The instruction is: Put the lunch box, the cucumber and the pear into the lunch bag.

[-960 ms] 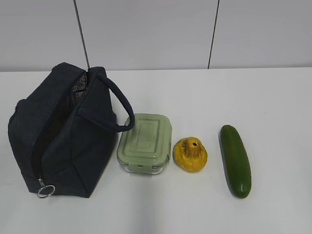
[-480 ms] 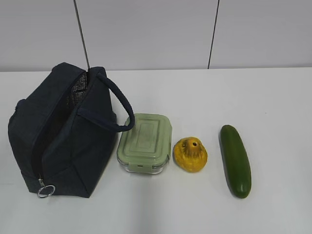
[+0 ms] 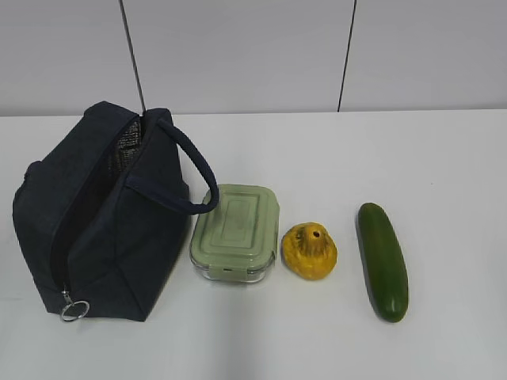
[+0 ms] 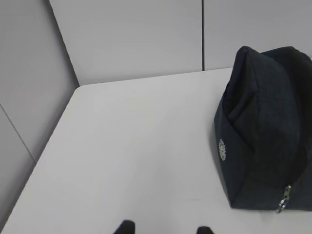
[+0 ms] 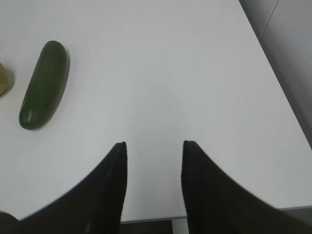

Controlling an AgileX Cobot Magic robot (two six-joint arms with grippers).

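Observation:
The navy lunch bag [image 3: 103, 214] stands at the left with its zipper open and its ring pull [image 3: 74, 309] at the front. The sage-green lunch box [image 3: 236, 231] lies right beside it. The yellow pear [image 3: 310, 251] sits to the right of the box, and the dark green cucumber [image 3: 383, 260] lies further right. The left wrist view shows the bag [image 4: 265, 136] to the right of my open, empty left gripper [image 4: 165, 229]. The right wrist view shows the cucumber [image 5: 44, 84] far left of my open, empty right gripper [image 5: 153, 145]. Neither gripper shows in the exterior view.
The white table [image 3: 317, 150] ends at a grey panelled wall behind. The table's right edge [image 5: 273, 78] runs near my right gripper, and its left edge [image 4: 44, 146] shows in the left wrist view.

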